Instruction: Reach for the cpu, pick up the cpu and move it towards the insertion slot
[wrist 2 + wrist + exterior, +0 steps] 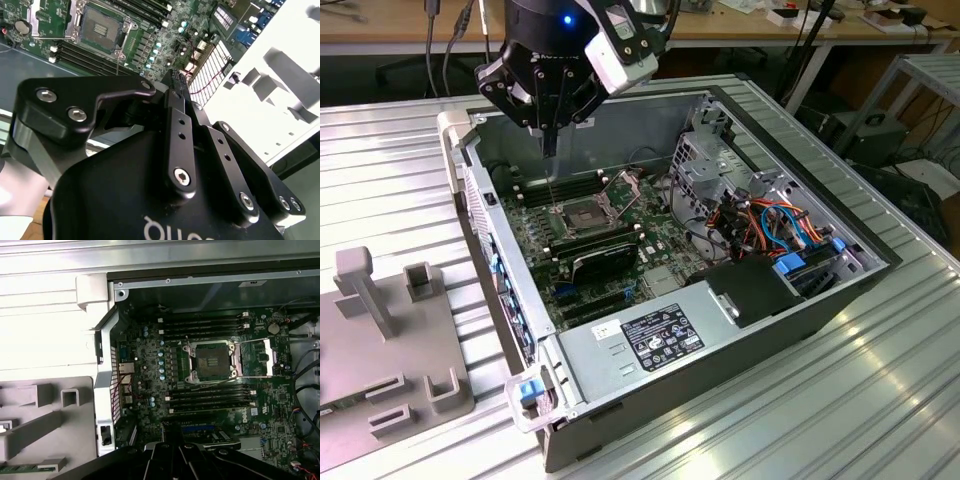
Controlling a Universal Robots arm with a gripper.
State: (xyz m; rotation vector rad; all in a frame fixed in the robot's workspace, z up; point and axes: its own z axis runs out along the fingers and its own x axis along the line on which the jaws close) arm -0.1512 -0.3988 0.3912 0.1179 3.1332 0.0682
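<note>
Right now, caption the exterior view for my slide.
Hand hovers over the open computer case, near the insertion slot.

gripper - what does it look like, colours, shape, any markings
The gripper is matte black: a rounded body with angular linkage bars narrowing into two slim fingers. Silver socket-head screws dot the joints, white lettering crosses the body, and a small blue light glows on it in the exterior view. A white boxy module sits bolted beside it.

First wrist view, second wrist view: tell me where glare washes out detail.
In the first wrist view the ribbed metal table blows out to white, while the insertion slot is evenly lit; in the second wrist view the grey fixture is washed out.
</note>
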